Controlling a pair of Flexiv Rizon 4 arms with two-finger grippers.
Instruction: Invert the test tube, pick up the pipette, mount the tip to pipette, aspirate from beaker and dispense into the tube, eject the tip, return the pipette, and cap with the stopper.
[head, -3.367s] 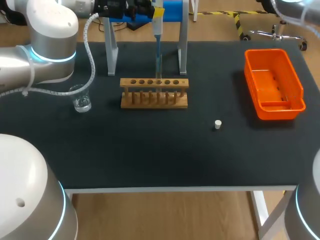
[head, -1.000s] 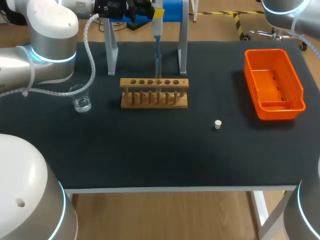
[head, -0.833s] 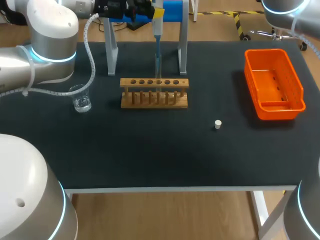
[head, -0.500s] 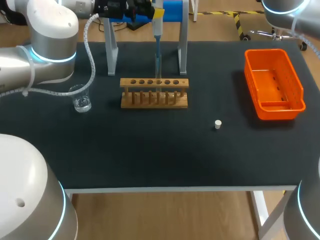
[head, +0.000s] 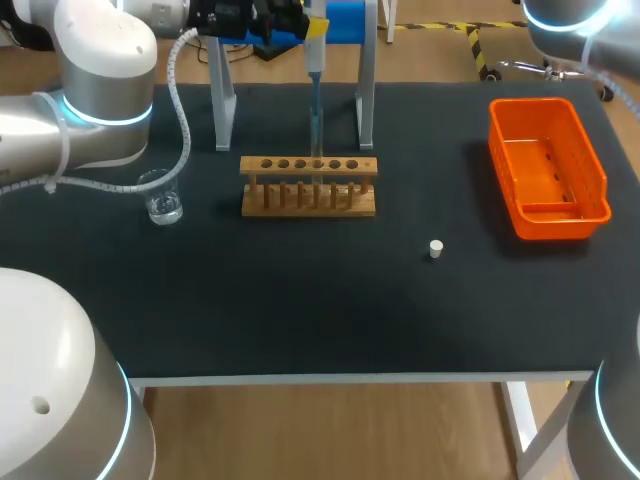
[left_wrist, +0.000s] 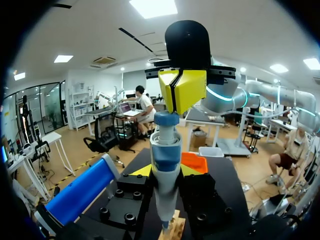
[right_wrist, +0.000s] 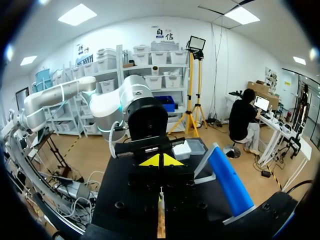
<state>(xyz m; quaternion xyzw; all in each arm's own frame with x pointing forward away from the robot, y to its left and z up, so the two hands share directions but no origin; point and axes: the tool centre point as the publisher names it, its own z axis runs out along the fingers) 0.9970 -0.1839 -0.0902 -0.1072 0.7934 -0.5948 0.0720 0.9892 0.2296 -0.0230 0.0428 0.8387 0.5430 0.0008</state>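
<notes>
**Pipette held over the rack, both pincers closed**

The black counter (head: 300, 300) carries few things, spread wide. At its middle stands a wooden test-tube rack (head: 309, 186) with a row of holes along its top. Well to the rack's left is a small clear glass beaker (head: 161, 196), close under the left arm (head: 90, 110). A small white stopper (head: 435, 249) lies alone, nearer the front and to the right of the rack. A bright orange plastic tray (head: 545, 160) sits by the right edge. Behind the rack is a stand (head: 345, 20) of two white legs and a blue crossbar.

The pale grey-and-blue pipette (head: 315, 58) hangs upright between the stand's legs, above the rack. The left pincer (left_wrist: 166, 170) grips it, with its yellow tips against the body from both sides. The pipette's tip points down into the mouth of a long clear test tube, which stands in one of the rack's middle holes.

The right pincer (right_wrist: 160, 161) is closed, its yellow tips meeting. In the left wrist view it stands just above the pipette's top knob, and contact cannot be judged. The head view cuts this pincer off and shows only a piece of the right arm (head: 560, 15) at the far right corner. White arm housings hide the counter's near corners.
</notes>
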